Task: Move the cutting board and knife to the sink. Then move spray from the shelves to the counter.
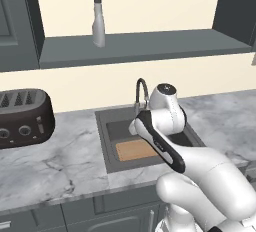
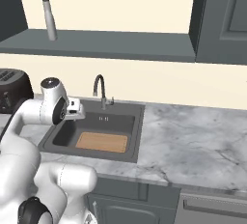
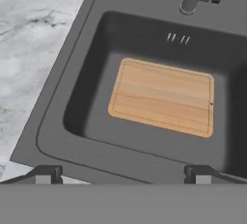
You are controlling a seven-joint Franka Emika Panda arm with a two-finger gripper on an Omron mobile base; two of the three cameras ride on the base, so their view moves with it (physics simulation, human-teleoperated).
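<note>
The board (image 3: pixel 163 96) lies flat on the floor of the sink (image 3: pixel 58 121), a little toward 3 o'clock of centre in the hand view, its grain running along the basin; that part of the job looks done. The knife I cannot find anywhere, so whether it has reached the basin I cannot tell. The spray (image 1: pixel 97 18) stands upright on the shelf (image 1: pixel 150 46), at about 11 o'clock from the sink in the left base view, so the second half of the task is not yet begun. The gripper (image 3: pixel 123 175) hangs over the near rim of the sink with its fingers spread wide and nothing between them. The faucet (image 2: pixel 100 90) rises at 12 o'clock behind the basin. Around it runs the counter (image 2: pixel 193 141), grey-white marble with dark veins, bare to the 3 o'clock side in the right base view; a dark toaster (image 1: pixel 22 118) sits at 9 o'clock in the left base view. Dark cabinets flank the shelf against a cream wall.
</note>
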